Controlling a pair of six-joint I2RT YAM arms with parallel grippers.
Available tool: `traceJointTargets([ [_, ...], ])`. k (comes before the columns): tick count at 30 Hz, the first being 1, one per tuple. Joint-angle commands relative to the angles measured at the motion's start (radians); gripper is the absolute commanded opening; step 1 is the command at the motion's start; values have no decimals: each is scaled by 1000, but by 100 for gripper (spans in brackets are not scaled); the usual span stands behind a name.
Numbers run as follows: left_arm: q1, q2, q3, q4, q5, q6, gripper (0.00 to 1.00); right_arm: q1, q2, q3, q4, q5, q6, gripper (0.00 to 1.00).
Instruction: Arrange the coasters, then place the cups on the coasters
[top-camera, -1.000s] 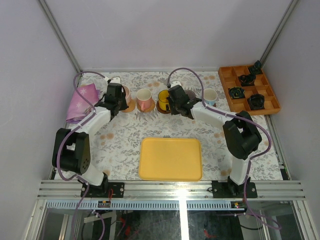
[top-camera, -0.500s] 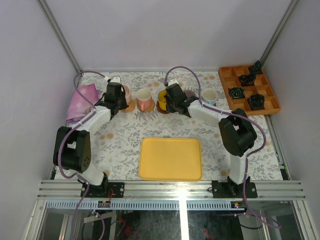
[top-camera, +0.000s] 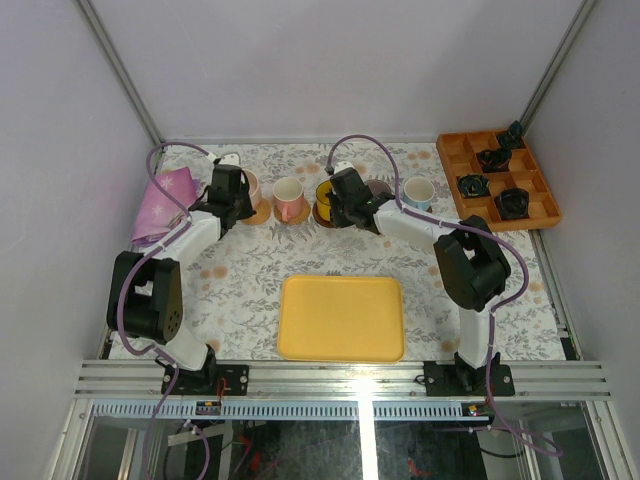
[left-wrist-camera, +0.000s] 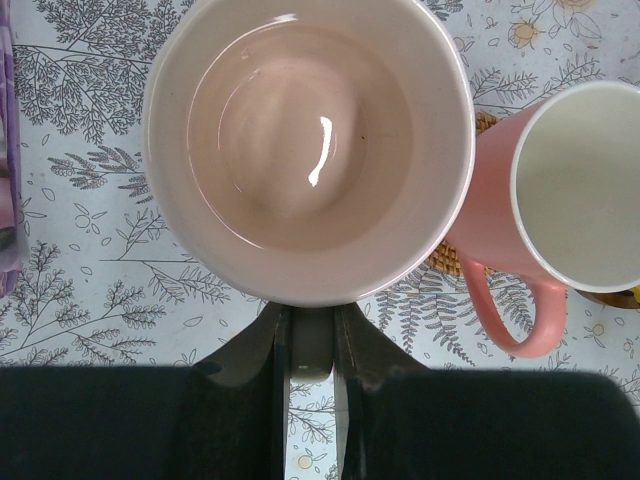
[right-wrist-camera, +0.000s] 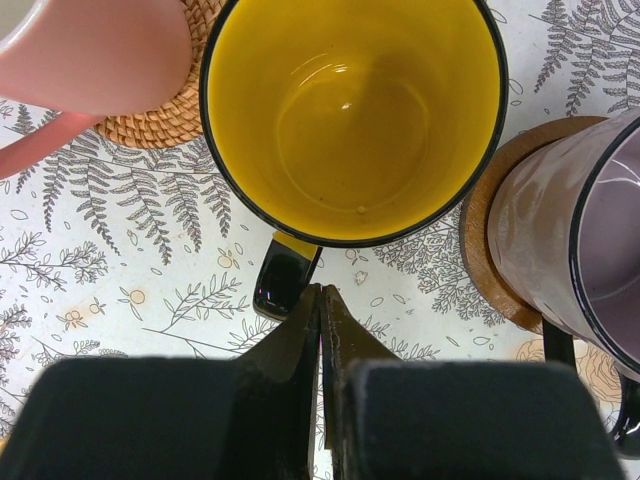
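My left gripper (left-wrist-camera: 308, 345) is shut on the handle of a pale pink cup (left-wrist-camera: 308, 140), which fills the left wrist view; from above this cup (top-camera: 251, 187) is at the left end of the row, with a coaster (top-camera: 262, 213) edge showing beside it. To its right a second pink cup (left-wrist-camera: 575, 185) stands on a tan woven coaster (left-wrist-camera: 455, 262). My right gripper (right-wrist-camera: 321, 292) is shut and empty, its tips just beside the black handle of the yellow cup (right-wrist-camera: 352, 110). The purple-grey cup (right-wrist-camera: 590, 240) stands on a dark brown coaster (right-wrist-camera: 490, 260). The light blue cup (top-camera: 420, 192) ends the row on the right.
A yellow rectangular tray (top-camera: 341, 317) lies in the middle near the arms. An orange compartment tray (top-camera: 449, 170) with dark parts stands at the back right. A crumpled purple cloth (top-camera: 165, 205) lies at the back left, close to my left arm.
My right gripper has shifted a little left and towards the back, ending by the yellow cup's handle. The left arm and its cup have hardly moved.
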Motion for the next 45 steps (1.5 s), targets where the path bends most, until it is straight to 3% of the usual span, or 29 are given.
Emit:
traceJointTargets([
  [1,9,-5,61,122,5,18,0,-5,-2,51,17,-13,0,0],
  [25,10,65,83,86,31,-9,0,-5,-216,-114,-47,138,6,0],
  [45,10,99,102,38,34,-19,0,-5,-225,-110,-45,148,4,0],
])
